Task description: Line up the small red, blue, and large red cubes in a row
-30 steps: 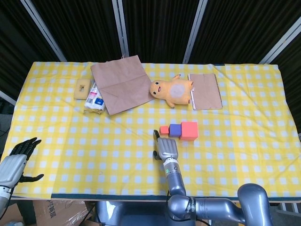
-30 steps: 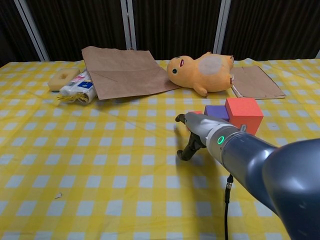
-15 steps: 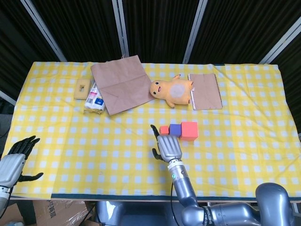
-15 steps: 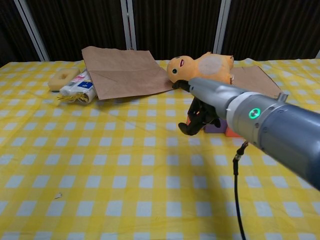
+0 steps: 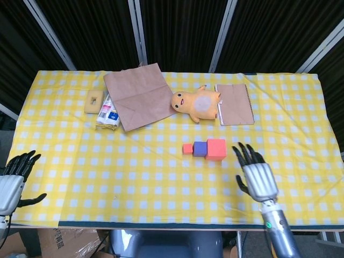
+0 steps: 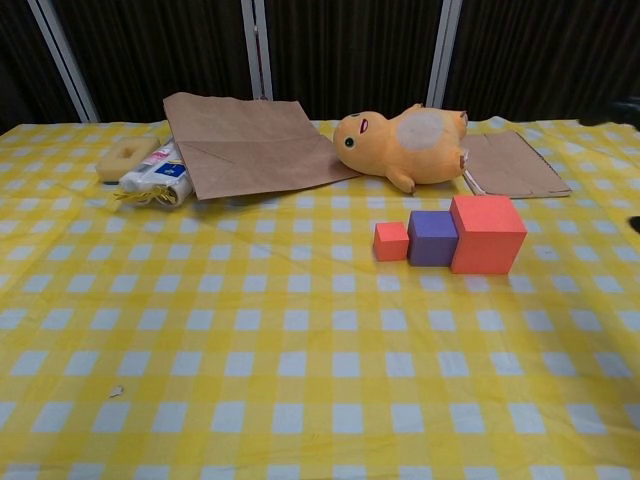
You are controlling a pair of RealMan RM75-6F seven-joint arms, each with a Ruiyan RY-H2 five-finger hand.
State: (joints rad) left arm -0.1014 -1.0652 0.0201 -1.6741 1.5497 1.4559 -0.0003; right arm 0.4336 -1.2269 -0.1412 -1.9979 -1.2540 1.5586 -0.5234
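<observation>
**Cubes in a row, both hands off the work**

Your right hand (image 5: 257,174) hovers empty, fingers spread, near the row's right end. Your left hand (image 5: 13,180) sits at the table's near left edge, fingers apart too, holding nothing.

The small red cube (image 5: 187,149), blue cube (image 5: 200,149) and large red cube (image 5: 216,149) stand touching, side by side, mid-table (the chest view shows them flush, smallest to largest). To my eye the row reads as finished.

Risk from here: your right hand is the closest thing to the large red cube. Sweep it back toward the middle and you could nudge that cube and break the line. Lift clear, don't cross over.

Surface: yellow checked cloth (image 5: 134,177) on a table, slightly wrinkled. Behind the cubes lie a plush toy (image 5: 198,104), a brown paper bag (image 5: 137,95) and a notebook (image 5: 234,104). Dark curtains back the room.
</observation>
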